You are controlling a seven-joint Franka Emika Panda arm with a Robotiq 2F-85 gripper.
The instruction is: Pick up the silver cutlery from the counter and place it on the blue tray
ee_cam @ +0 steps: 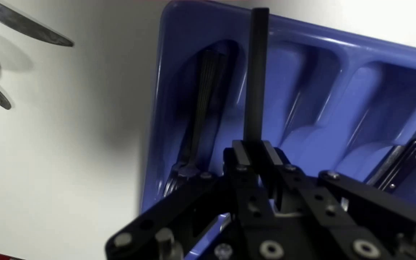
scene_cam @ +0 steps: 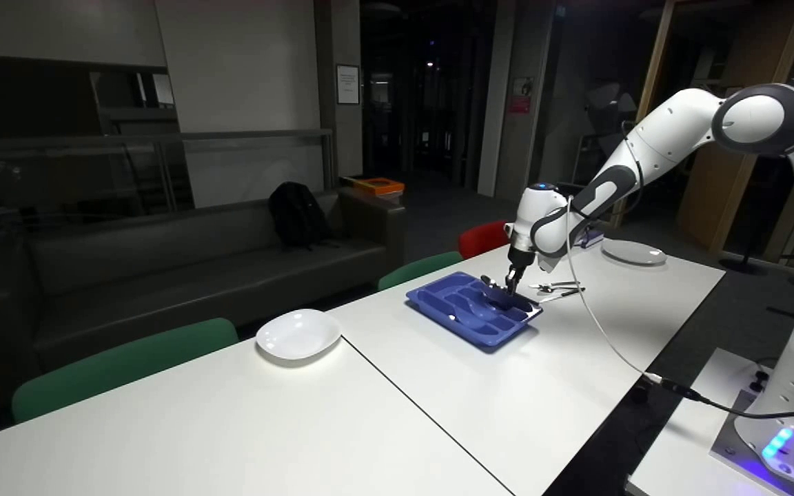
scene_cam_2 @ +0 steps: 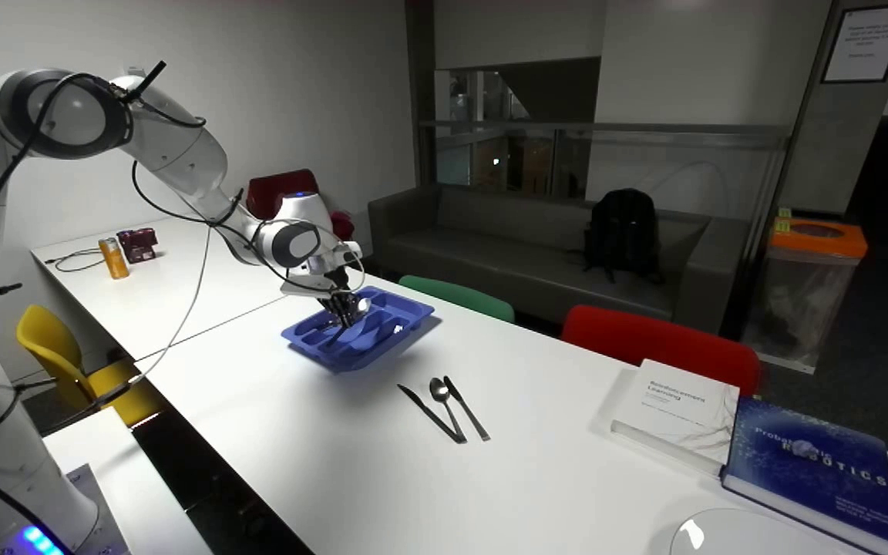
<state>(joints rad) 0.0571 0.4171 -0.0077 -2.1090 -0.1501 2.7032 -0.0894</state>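
Observation:
My gripper [ee_cam: 253, 146] is shut on a spoon, part of the silver cutlery. Its dark handle [ee_cam: 256, 72] points away from the fingertips in the wrist view, and its bowl [scene_cam_2: 364, 305] shows beside the fingers in an exterior view. Gripper and spoon are over the blue tray [scene_cam: 469, 334]; whether the spoon touches it I cannot tell. Inside the tray, a slim utensil [ee_cam: 202, 97] lies in the end compartment, and a dark riveted handle [ee_cam: 408, 159] rests farther right. On the white counter [scene_cam_2: 321, 447] lie two knives [scene_cam_2: 430, 414] [scene_cam_2: 467, 408] with a spoon [scene_cam_2: 441, 391] between them.
A white plate [scene_cam: 299, 334] stands beyond the table seam, and another plate [scene_cam: 633, 252] is at the opposite end. Two books [scene_cam_2: 675, 412] [scene_cam_2: 814, 470] lie near the red chair. A white cable [scene_cam: 604, 324] hangs from the arm across the counter.

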